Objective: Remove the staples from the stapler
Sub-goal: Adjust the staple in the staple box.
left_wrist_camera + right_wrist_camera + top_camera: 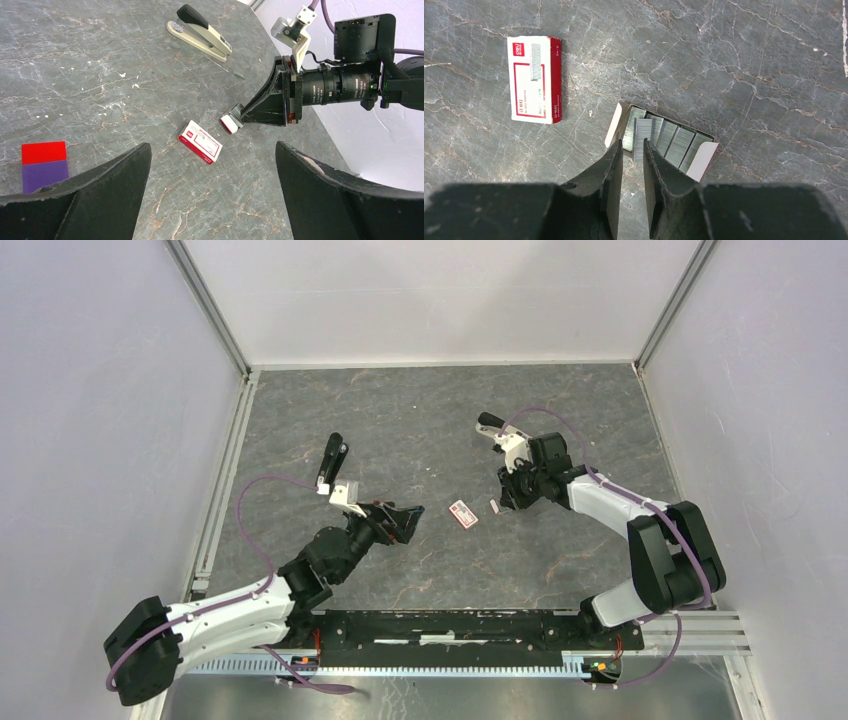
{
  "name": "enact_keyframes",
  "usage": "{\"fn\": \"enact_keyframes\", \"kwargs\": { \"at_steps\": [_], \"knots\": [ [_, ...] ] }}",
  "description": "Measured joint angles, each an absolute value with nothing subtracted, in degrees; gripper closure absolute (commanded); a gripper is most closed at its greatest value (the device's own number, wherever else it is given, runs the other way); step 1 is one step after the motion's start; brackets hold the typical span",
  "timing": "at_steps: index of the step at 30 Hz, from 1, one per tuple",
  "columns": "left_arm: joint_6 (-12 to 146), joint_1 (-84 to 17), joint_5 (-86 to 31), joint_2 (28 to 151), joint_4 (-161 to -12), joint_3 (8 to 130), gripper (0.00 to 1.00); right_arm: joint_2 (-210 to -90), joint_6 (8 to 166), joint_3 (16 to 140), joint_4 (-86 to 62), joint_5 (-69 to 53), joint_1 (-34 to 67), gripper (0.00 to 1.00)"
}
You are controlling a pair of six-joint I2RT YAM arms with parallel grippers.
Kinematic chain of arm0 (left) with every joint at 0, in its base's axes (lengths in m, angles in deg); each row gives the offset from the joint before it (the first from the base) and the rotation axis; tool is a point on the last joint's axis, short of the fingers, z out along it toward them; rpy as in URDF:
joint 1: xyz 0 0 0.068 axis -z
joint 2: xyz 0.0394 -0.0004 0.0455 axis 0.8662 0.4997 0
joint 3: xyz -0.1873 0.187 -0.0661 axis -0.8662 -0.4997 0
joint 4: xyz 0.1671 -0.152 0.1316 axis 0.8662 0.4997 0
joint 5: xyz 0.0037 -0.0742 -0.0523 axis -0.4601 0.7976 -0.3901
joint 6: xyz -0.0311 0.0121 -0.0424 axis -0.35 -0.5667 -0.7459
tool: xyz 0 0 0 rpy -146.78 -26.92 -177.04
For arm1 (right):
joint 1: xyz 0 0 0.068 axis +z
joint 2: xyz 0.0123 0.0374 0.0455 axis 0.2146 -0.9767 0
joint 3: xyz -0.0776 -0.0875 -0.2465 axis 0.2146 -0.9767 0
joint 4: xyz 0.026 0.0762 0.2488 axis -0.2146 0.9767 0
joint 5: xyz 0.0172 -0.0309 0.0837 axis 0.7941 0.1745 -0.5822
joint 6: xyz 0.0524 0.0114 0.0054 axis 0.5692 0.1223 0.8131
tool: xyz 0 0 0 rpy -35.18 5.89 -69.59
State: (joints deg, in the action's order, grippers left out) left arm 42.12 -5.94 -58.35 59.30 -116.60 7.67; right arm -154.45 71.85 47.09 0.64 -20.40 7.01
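The black-topped stapler [489, 423] lies closed on the table at the back, behind my right wrist; it also shows in the left wrist view [200, 31]. My right gripper [505, 502] hangs over a small open tray [705, 159] filled with staple strips. Its jaws stand a narrow gap apart [633, 150], and one staple strip [642, 134] lies askew on the others, just beyond and between the tips, clear of the left finger. My left gripper [408, 518] is wide open and empty [211, 146], well above the table and pointing at the tray.
A red-and-white staple box sleeve [463, 514] lies between the two grippers, left of the tray [534, 80]. A slim black bar [333, 458] lies at the left behind my left gripper. A red and purple card [44, 165] lies near my left finger.
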Motion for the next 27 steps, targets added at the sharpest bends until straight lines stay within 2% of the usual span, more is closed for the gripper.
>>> {"fn": "enact_keyframes", "kwargs": {
  "at_steps": [27],
  "knots": [
    [42.1, -5.9, -58.5, 58.7, -116.6, 7.0, 0.01, -156.2, 71.8, 47.1, 0.7, -20.6, 7.0, 0.78]
  ]
}}
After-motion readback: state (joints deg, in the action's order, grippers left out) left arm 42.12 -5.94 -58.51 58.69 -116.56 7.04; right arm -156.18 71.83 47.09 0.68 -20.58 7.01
